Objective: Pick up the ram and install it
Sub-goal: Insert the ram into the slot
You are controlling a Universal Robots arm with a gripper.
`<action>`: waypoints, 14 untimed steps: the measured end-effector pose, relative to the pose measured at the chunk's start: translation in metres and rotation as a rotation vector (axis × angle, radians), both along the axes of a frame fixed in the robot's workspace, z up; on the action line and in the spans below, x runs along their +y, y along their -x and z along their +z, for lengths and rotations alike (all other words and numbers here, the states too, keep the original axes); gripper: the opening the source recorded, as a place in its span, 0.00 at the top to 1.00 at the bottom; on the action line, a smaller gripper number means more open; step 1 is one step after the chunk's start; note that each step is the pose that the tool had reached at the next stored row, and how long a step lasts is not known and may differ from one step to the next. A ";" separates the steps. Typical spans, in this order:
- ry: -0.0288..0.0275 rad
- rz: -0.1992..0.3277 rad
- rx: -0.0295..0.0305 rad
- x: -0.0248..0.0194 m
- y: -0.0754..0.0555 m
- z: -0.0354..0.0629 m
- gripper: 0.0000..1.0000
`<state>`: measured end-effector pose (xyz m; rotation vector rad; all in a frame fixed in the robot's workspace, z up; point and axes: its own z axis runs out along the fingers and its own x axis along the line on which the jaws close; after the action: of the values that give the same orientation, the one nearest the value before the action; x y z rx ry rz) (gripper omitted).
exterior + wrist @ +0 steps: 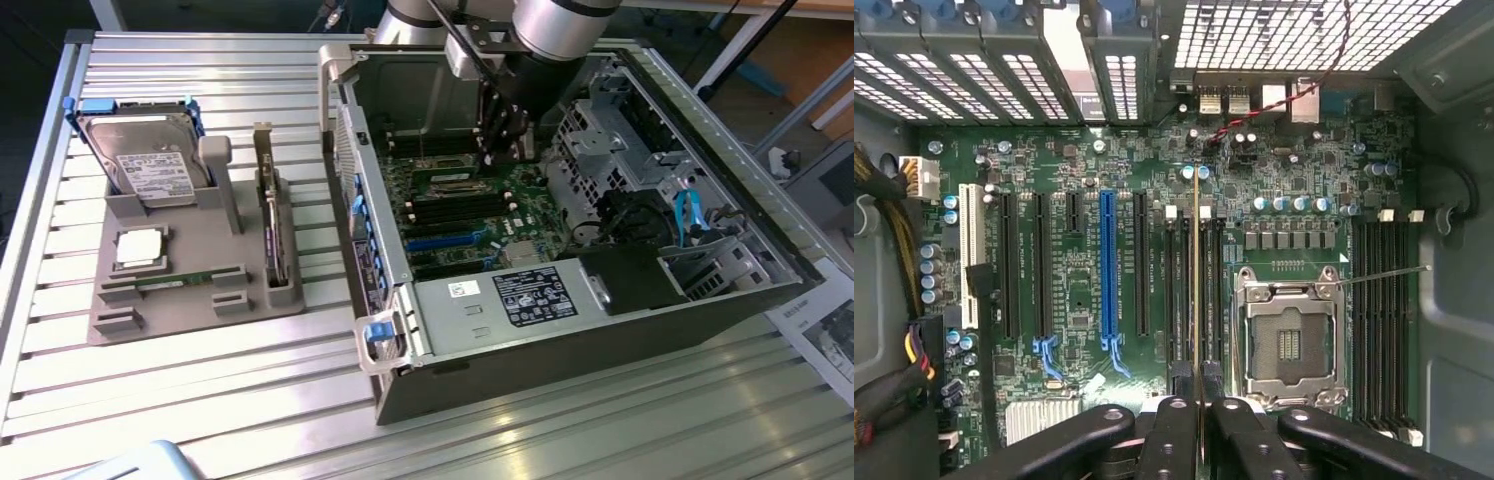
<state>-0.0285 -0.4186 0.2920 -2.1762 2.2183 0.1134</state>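
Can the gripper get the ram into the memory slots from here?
Probably yes. The gripper holds the ram edge-on right over the empty slots beside the processor socket; nothing lies between.

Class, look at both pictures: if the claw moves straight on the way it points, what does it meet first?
Probably the black memory slots: the ram clamped in the claw lines up over them, beside the empty processor socket. Depth is unclear.
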 end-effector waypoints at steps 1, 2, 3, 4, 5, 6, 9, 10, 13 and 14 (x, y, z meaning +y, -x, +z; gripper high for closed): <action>-0.0004 -0.001 0.0000 0.0000 0.000 -0.0009 0.88; -0.0007 -0.001 0.0000 0.0000 0.000 -0.0019 0.88; -0.0013 -0.002 0.0000 0.0000 0.000 -0.0035 0.88; -0.0019 -0.003 0.0000 0.0000 0.000 -0.0048 0.88; -0.0022 -0.003 0.0000 0.0000 0.000 -0.0056 0.88; -0.0023 -0.003 0.0001 0.0000 0.000 -0.0062 0.88; -0.0024 -0.003 0.0000 0.0000 0.000 -0.0063 0.88; -0.0023 -0.003 0.0001 0.0000 0.000 -0.0063 0.88; -0.0024 -0.003 0.0001 0.0000 -0.001 -0.0064 0.88; -0.0024 -0.003 0.0001 0.0000 -0.001 -0.0065 0.88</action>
<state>-0.0274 -0.4186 0.2855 -2.1713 2.2204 0.1160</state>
